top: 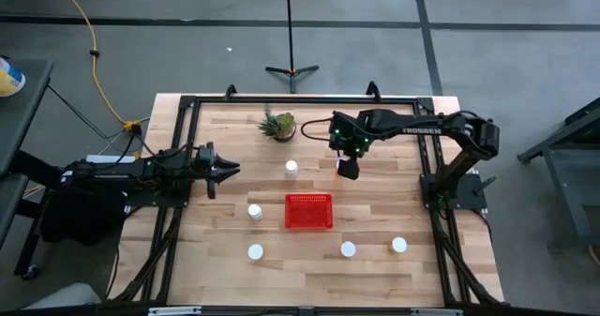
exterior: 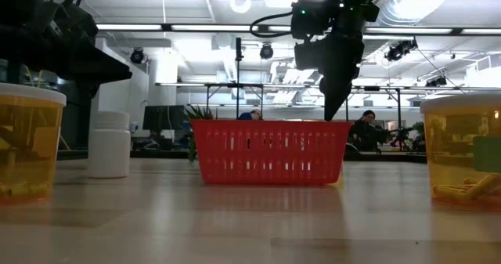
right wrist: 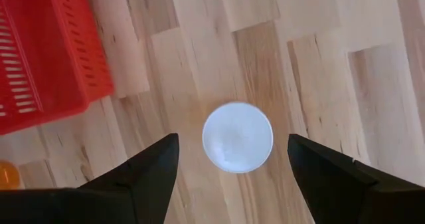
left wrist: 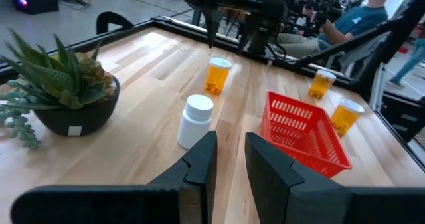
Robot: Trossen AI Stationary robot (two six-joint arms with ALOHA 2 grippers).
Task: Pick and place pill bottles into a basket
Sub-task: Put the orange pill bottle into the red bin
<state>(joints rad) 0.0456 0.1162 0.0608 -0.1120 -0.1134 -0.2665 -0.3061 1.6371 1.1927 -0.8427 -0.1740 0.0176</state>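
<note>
An orange pill bottle with a white cap (right wrist: 237, 136) stands upright on the table, just past the far right corner of the red basket (top: 308, 211). My right gripper (right wrist: 232, 144) hangs open above it, pointing down, one finger on either side of the cap and touching nothing. The same bottle (left wrist: 217, 74) shows in the left wrist view. A white bottle (top: 292, 168) stands beyond the basket's far left corner. Several more bottles (top: 254, 211) (top: 348, 249) stand to the left of the basket and near the front edge. My left gripper (top: 230, 169) waits partly open at the table's left side.
A small spiky green plant in a dark pot (top: 278, 125) stands near the far edge, left of the right arm. A black frame (top: 187, 105) borders the table. People sit in the room beyond the table (left wrist: 362, 14).
</note>
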